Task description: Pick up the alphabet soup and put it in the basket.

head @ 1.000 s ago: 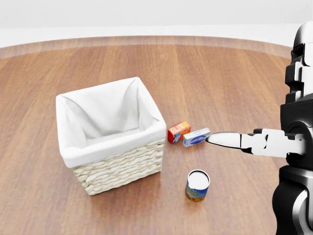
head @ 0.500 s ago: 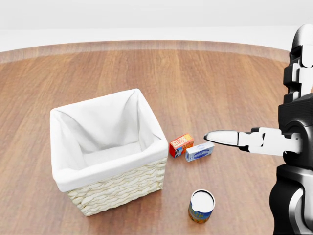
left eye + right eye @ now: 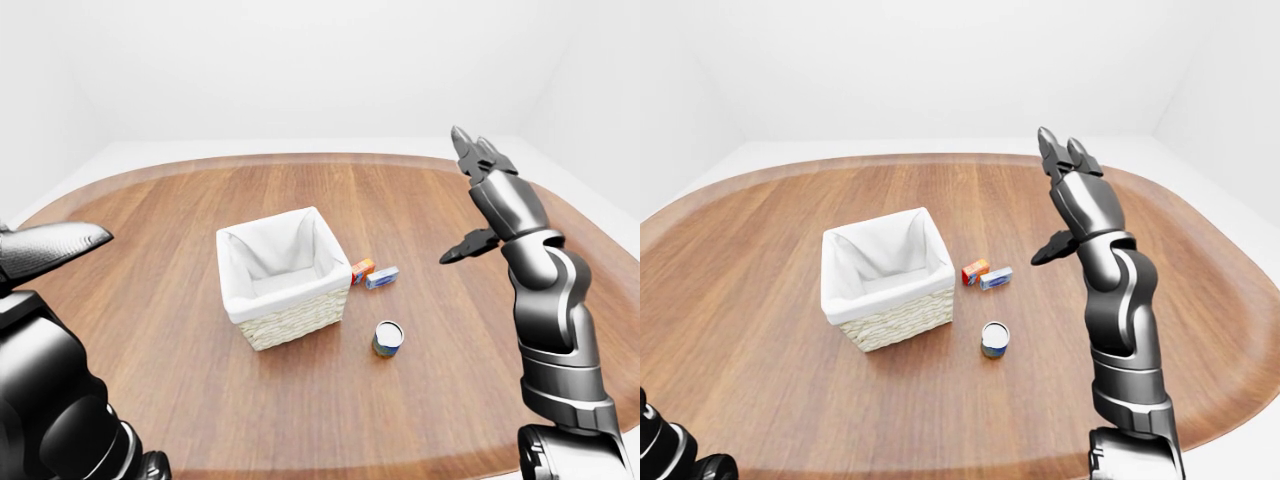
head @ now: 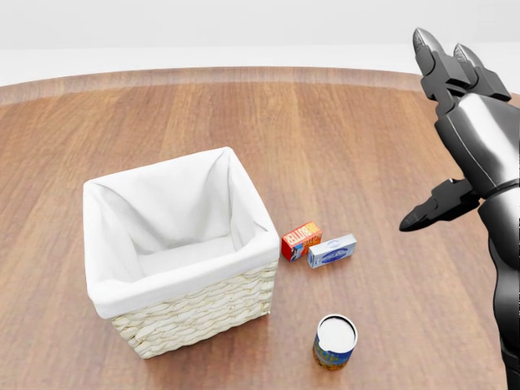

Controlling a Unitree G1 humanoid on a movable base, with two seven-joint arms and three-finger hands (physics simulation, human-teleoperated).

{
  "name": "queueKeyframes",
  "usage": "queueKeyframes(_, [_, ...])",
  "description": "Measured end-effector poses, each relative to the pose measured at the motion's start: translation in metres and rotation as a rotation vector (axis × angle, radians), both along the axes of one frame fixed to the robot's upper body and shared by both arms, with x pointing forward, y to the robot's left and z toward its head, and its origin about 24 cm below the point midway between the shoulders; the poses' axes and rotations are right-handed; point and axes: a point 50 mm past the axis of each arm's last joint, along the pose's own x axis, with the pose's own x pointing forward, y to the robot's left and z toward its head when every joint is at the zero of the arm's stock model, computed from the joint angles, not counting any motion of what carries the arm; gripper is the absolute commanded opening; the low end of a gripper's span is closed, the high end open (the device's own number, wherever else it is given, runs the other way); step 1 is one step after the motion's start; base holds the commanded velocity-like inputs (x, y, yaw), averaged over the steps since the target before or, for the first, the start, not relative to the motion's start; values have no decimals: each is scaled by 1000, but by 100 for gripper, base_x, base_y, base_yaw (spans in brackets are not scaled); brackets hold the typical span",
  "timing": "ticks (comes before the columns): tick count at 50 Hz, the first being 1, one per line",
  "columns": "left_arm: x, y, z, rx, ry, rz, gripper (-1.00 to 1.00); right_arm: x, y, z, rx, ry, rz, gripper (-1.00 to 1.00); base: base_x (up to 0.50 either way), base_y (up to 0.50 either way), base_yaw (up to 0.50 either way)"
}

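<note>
The glossy dark grey, metallic right arm (image 3: 1118,300) is being rendered in rounded, jointed segments below the fingers. The three-fingered dark right hand (image 4: 467,134) is being shown with tapered pointed fingertips (image 4: 423,41). The bulky glossy black left arm (image 3: 45,400) is being shown with a grey pointed tip.
</note>
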Motion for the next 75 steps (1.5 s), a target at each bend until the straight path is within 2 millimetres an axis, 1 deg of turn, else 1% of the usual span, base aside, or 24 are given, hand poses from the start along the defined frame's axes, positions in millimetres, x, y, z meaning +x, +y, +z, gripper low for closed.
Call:
queueKeyframes(8, [-1, -1, 0, 7, -7, 3, 100, 5, -10, -8, -79, 65, -85, 100, 0, 0, 0])
queueKeyframes(15, [-2, -2, 0, 11, -11, 6, 100, 3, -12, -24, -117, 118, -125, 100, 0, 0, 0])
queueKeyframes(21, [-2, -2, 0, 16, -10, 7, 100, 1, -12, -33, -153, 135, -150, 100, 0, 0, 0])
queueKeyframes(31, [-3, -5, -1, 36, -11, 14, 100, -3, -4, -53, -212, 141, -157, 100, 0, 0, 0])
queueKeyframes(43, [-2, -6, -2, 50, -11, 26, 100, -11, 7, -91, -228, 217, -135, 100, 0, 0, 0])
queueKeyframes(55, [-2, -6, -3, 61, -10, 34, 100, -21, 21, -121, -252, 266, -101, 100, 0, 0, 0])
queueKeyframes(75, [-2, -8, -3, 82, -10, 42, 100, -26, 37, -159, -273, 343, -79, 100, 0, 0, 0])
